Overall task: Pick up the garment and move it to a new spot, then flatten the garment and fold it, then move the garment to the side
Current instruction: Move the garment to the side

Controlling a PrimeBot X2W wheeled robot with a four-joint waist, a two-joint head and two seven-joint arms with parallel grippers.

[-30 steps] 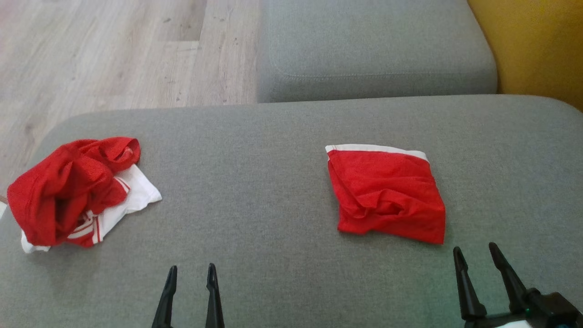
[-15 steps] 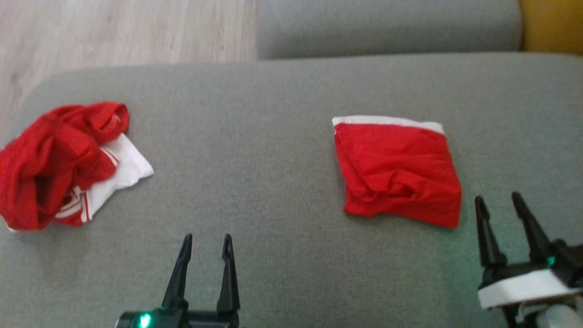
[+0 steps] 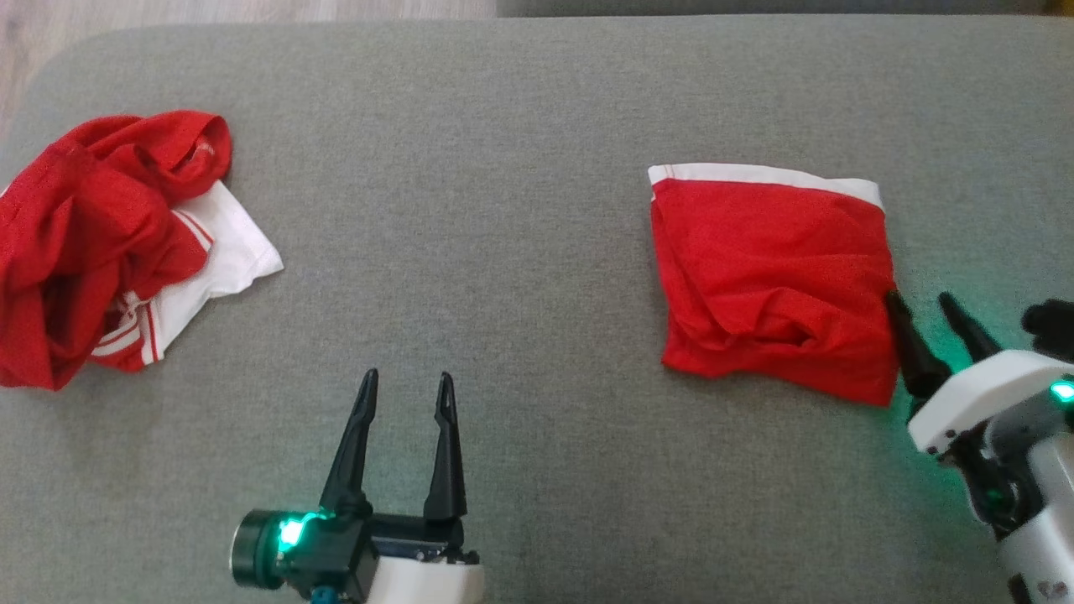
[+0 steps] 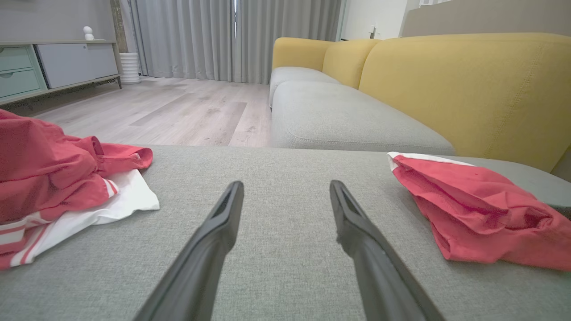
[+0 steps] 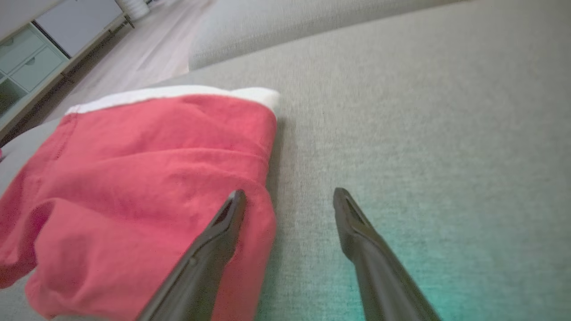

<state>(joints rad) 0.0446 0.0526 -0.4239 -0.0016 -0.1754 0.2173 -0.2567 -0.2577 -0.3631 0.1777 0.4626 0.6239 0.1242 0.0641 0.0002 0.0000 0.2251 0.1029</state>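
A crumpled red and white garment (image 3: 101, 243) lies in a heap at the left end of the grey cushion (image 3: 503, 252); it also shows as the heap (image 4: 58, 178) in the left wrist view. A folded red garment with a white band (image 3: 772, 277) lies flat on the right, also seen as a red fold (image 4: 473, 209) and a red cloth (image 5: 142, 187). My left gripper (image 3: 409, 376) (image 4: 286, 183) is open above bare cushion between the two. My right gripper (image 3: 918, 295) (image 5: 290, 191) is open at the folded garment's right edge, its left finger over the cloth.
A second grey seat cushion (image 4: 339, 120) and yellow backrests (image 4: 468, 84) lie beyond. Wooden floor (image 4: 169, 107) runs past the cushion's far left edge, with a cabinet (image 4: 44, 67) and curtains (image 4: 232, 35) farther off.
The head camera has tilted down, so the whole picture shifted. Both arms reached forward. The right gripper came up to the folded garment's right edge. Neither garment has moved.
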